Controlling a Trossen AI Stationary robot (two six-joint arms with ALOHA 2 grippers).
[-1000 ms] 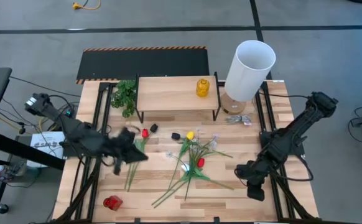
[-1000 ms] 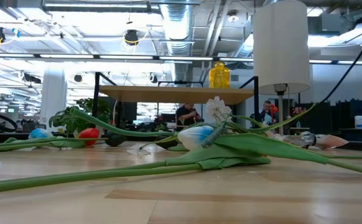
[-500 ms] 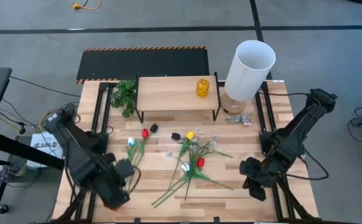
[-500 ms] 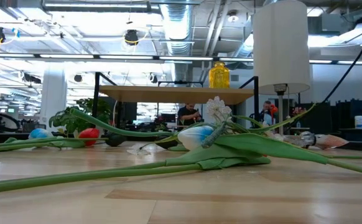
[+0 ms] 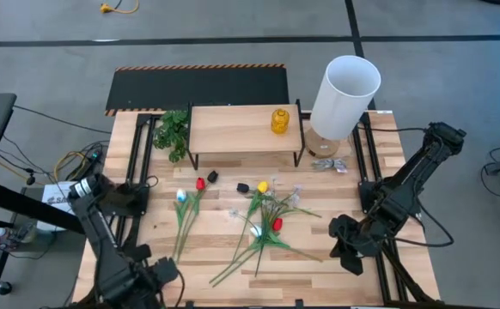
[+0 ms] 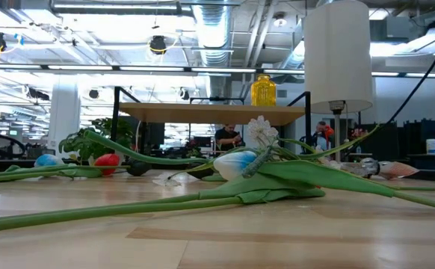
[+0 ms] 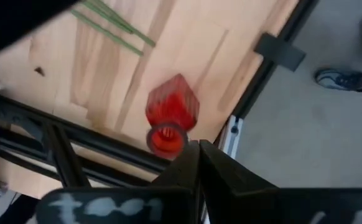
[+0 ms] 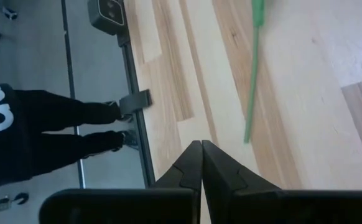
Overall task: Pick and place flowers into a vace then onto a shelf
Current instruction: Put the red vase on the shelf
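Several flowers (image 5: 263, 219) lie flat on the slatted table, and three more (image 5: 185, 206) lie to their left; the low view shows the flowers (image 6: 240, 168) up close. A red vase (image 7: 171, 112) lies on its side near the table's near left corner, its mouth (image 7: 167, 138) toward my left gripper. My left gripper (image 7: 198, 149) is shut and points down just above and beside that mouth; in the high view the left gripper (image 5: 157, 276) hides the vase. The shelf (image 5: 243, 127) stands at the far middle. My right gripper (image 5: 344, 249) hovers shut at the near right, beside a green stem (image 8: 252, 74).
A yellow vase (image 5: 280, 120) stands on the shelf. A tall white lampshade (image 5: 344, 94) rises at the far right, and a leafy green sprig (image 5: 174, 130) lies left of the shelf. A person's legs (image 8: 56, 130) show beyond the table edge.
My left arm has swung from the table's left middle toward the near left corner. Its gripper has tipped from slanting to pointing straight down over the red vase, staying shut. The flowers have not moved.
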